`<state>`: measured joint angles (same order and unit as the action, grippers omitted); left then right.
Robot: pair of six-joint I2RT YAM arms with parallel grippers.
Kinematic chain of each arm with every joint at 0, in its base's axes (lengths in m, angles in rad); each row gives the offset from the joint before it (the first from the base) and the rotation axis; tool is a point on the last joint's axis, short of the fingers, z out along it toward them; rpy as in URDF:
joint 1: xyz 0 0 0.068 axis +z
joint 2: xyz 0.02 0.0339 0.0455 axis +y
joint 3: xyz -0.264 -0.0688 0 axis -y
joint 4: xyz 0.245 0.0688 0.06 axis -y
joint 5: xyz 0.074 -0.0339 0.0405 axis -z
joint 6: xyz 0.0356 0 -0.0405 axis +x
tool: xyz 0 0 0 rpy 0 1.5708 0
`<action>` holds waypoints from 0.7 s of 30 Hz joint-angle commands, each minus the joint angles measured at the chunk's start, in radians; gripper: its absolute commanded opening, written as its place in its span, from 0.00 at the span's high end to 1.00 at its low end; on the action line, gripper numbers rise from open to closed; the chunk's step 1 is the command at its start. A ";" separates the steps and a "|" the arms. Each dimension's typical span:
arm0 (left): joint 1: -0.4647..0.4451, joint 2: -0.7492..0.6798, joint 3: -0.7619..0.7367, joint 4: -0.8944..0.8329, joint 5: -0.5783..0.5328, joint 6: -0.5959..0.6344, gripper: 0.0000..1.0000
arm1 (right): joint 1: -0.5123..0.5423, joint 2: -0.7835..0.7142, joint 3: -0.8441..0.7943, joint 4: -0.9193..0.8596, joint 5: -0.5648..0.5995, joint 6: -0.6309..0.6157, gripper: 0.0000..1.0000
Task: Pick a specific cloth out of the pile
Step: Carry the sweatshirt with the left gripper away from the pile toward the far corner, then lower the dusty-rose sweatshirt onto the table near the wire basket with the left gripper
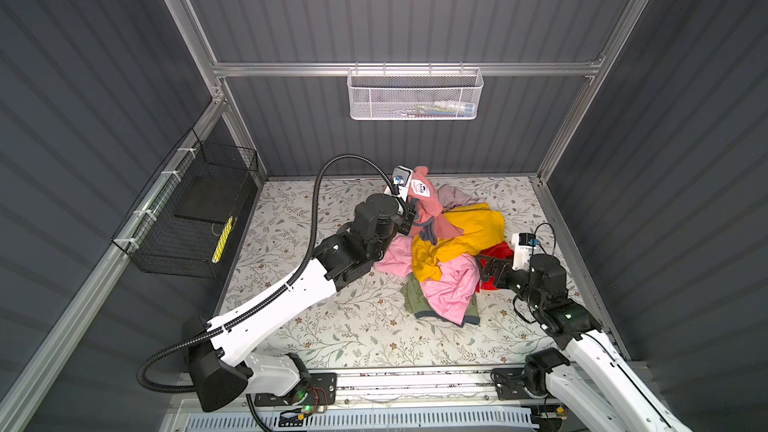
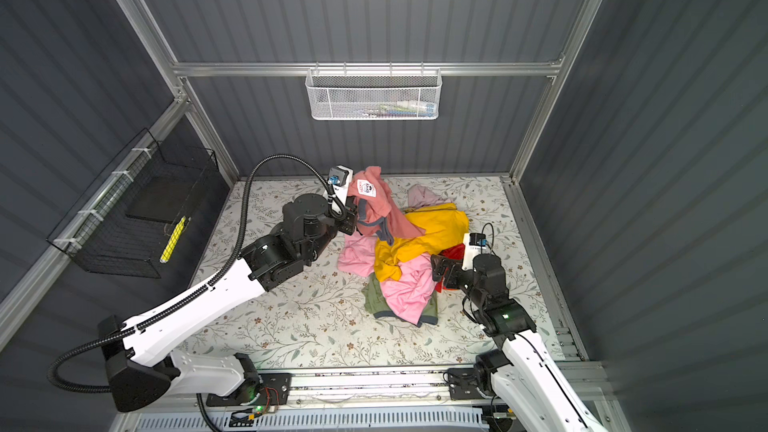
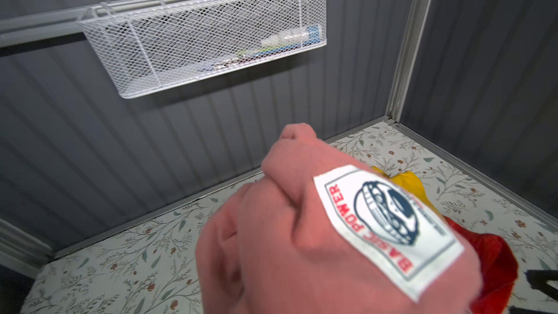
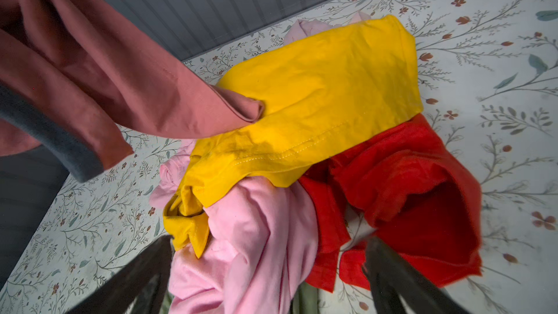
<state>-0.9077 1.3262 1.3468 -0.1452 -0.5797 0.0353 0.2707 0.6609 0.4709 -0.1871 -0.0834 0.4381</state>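
The cloth (image 1: 424, 201) (image 2: 372, 200) is dusty salmon with grey-blue trim (image 4: 60, 152) and a white logo patch (image 3: 386, 225). It hangs lifted at the far left of the pile (image 1: 453, 259) (image 2: 415, 259), with my left gripper (image 1: 411, 218) (image 2: 353, 218) shut on it. In the left wrist view the cloth (image 3: 287, 237) drapes over the jaws and hides them. One end of the cloth (image 4: 241, 110) still lies on the yellow garment (image 4: 317, 101). At the pile's right side my right gripper (image 1: 486, 270) (image 4: 268, 282) is open, its fingers above the red garment, just right of the bright pink one (image 4: 250, 252).
A white mesh basket (image 1: 415, 95) hangs on the back wall. A black wire basket (image 1: 195, 218) is fixed to the left wall. The floral table (image 1: 332, 326) is bare in front of the pile. A red garment (image 4: 407, 182) lies by the right fingers.
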 commanded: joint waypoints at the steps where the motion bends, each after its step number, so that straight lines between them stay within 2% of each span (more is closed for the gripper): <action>1: 0.034 -0.062 0.002 0.001 -0.131 0.040 1.00 | -0.004 -0.005 -0.006 0.012 -0.008 0.004 0.01; 7: 0.191 -0.130 -0.044 -0.092 -0.114 -0.040 1.00 | -0.003 0.002 -0.008 0.023 -0.015 0.010 0.01; 13: 0.255 -0.162 -0.089 -0.141 -0.172 -0.029 1.00 | -0.004 0.011 -0.005 0.034 -0.024 0.013 0.01; 21: 0.406 -0.126 -0.077 -0.313 -0.110 -0.079 1.00 | -0.004 0.016 -0.001 0.036 -0.030 0.011 0.01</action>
<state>-0.5446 1.1889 1.2533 -0.3901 -0.7055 -0.0086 0.2707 0.6788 0.4709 -0.1715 -0.1055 0.4454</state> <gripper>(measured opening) 0.126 0.991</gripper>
